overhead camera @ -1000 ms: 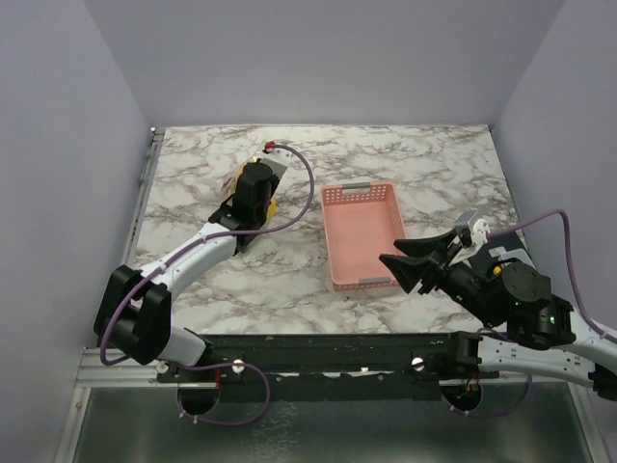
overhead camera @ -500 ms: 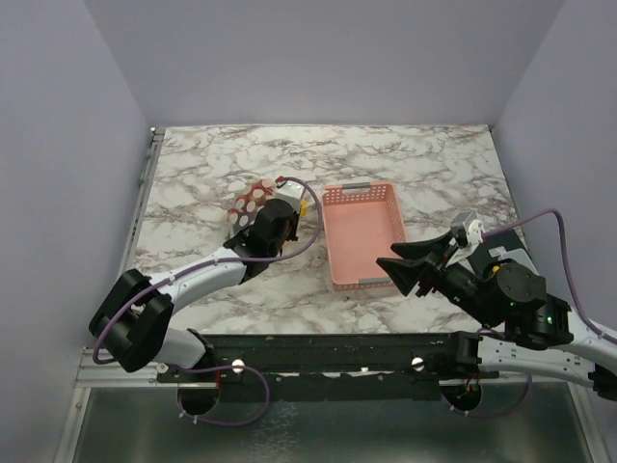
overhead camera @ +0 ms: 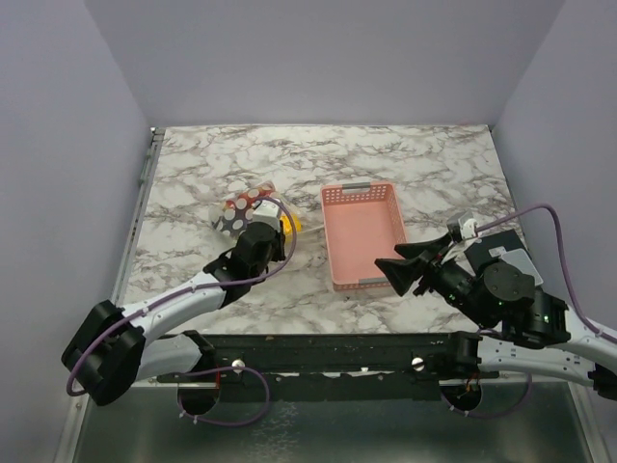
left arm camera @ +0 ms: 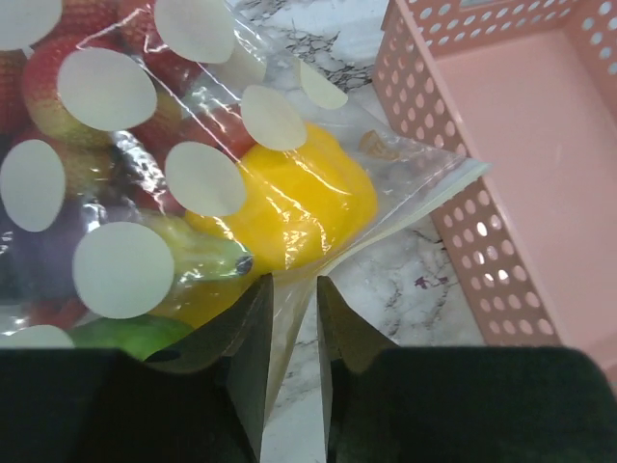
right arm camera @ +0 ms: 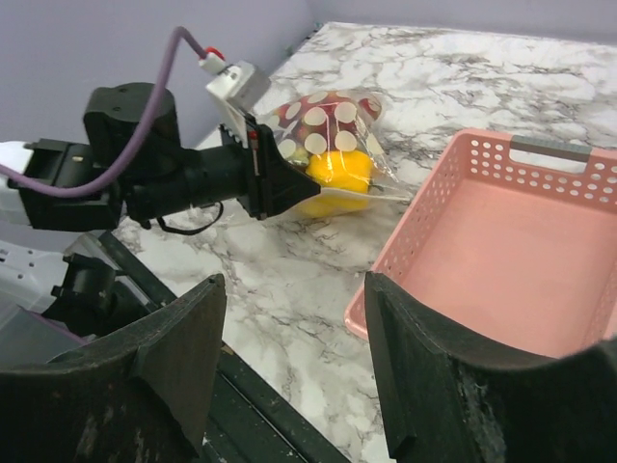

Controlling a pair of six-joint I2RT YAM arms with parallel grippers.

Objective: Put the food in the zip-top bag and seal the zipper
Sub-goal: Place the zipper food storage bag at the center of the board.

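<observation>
The clear zip-top bag [overhead camera: 243,206] with white dots lies on the marble, left of the basket. The food is inside it: a yellow fruit [left arm camera: 289,203], red pieces [left arm camera: 58,77] and a green piece [left arm camera: 135,333]. The whitish zipper edge [left arm camera: 415,207] runs along the bag's side down to my left gripper [left arm camera: 294,285]. Its jaws stand slightly apart, and the bag's corner film lies between them against the left finger [left arm camera: 253,328]. My right gripper [right arm camera: 294,282] hovers wide open near the basket's front corner, holding nothing.
An empty pink slotted basket [overhead camera: 333,241] stands lengthwise mid-table, its left wall close to the bag's corner. The table's dark front rail [right arm camera: 280,424] runs just below the right gripper. Purple walls enclose the table on three sides.
The left arm drew back toward the near edge, uncovering the bag, which shifted slightly. Its jaws parted from shut to a narrow gap. The right jaws widened a little.
</observation>
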